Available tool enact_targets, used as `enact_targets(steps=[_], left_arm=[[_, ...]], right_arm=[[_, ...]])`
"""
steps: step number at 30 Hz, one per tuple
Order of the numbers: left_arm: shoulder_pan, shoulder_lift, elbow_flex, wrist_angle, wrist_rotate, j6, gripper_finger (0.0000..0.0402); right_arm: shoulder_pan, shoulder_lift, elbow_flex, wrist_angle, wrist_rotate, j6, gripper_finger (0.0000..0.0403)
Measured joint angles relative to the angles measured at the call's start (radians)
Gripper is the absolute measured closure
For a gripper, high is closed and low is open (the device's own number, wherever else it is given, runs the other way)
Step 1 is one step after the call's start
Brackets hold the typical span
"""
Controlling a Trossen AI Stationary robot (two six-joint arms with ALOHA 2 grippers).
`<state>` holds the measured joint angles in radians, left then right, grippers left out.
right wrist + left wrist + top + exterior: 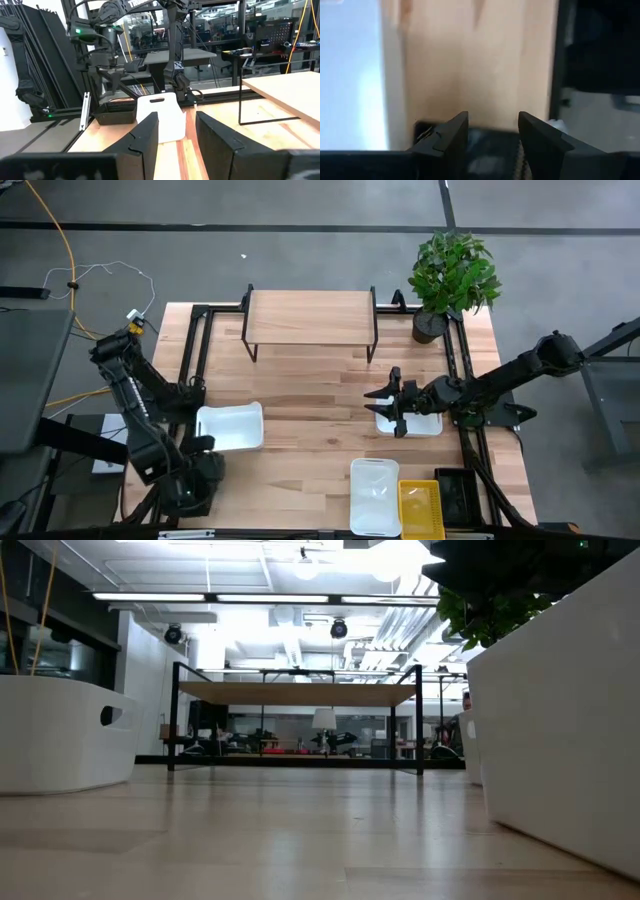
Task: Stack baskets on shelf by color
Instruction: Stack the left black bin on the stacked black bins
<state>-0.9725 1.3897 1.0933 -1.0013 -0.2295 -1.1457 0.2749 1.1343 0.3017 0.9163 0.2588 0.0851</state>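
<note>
The shelf point(310, 317) stands at the table's far middle, its wooden top bare. One white basket point(232, 426) rests on the table at the left. My left gripper point(203, 445) hangs open by its near left corner, pointing steeply down, nothing between its fingers point(447, 137). A second white basket point(425, 423) sits on the table under my right arm. My right gripper point(385, 408) is held level and open just left of it, aimed across the table at the left basket point(162, 117). A third white basket point(375, 495) and a yellow basket point(421, 508) lie side by side at the near edge.
A potted plant point(452, 275) stands at the far right corner beside the shelf. Black frame rails point(190, 355) run along the table's left and right sides. A black tray point(458, 490) sits at the near right. Bare wood point(310, 395) lies between the shelf and the baskets.
</note>
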Motion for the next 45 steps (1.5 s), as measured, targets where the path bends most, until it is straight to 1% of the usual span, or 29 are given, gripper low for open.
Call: enact_targets(steps=[4, 12, 15, 19, 21, 26, 31, 33, 39, 45], left_arm=[[-0.049, 0.020, -0.001, -0.104, -0.021, -0.041, 0.0241], [-0.105, 0.085, -0.001, -0.203, 0.012, -0.103, 0.0241], [-0.107, 0.130, -0.001, -0.245, 0.052, -0.129, 0.0241], [-0.088, 0.184, -0.002, -0.323, 0.140, -0.176, 0.0241], [-0.080, 0.197, -0.002, -0.341, 0.148, -0.178, 0.0241], [-0.061, 0.214, -0.002, -0.339, 0.162, -0.145, 0.0241], [-0.054, 0.220, -0.047, -0.324, 0.259, -0.126, 0.0241], [-0.055, 0.220, -0.074, -0.311, 0.279, -0.119, 0.0241], [-0.054, 0.218, -0.141, -0.217, 0.279, -0.100, 0.0241], [-0.054, 0.217, -0.179, -0.201, 0.288, -0.100, 0.0241]], right_arm=[[0.000, 0.000, 0.000, -0.010, 0.000, 0.015, 0.0284], [0.000, 0.000, 0.000, -0.015, 0.000, 0.020, 0.0284], [0.000, 0.000, 0.000, -0.015, 0.000, 0.020, 0.0284], [0.000, 0.000, 0.000, -0.015, 0.000, 0.020, 0.0284], [0.000, 0.000, 0.000, -0.015, 0.000, 0.020, 0.0284], [0.000, 0.000, 0.000, -0.021, 0.000, 0.020, 0.0284], [0.000, 0.000, 0.000, -0.026, 0.000, 0.020, 0.0284], [0.000, 0.000, 0.000, -0.028, 0.000, 0.020, 0.0284], [0.000, 0.000, 0.000, -0.037, 0.000, 0.020, 0.0284], [0.000, 0.000, 0.000, -0.037, 0.000, 0.020, 0.0284]])
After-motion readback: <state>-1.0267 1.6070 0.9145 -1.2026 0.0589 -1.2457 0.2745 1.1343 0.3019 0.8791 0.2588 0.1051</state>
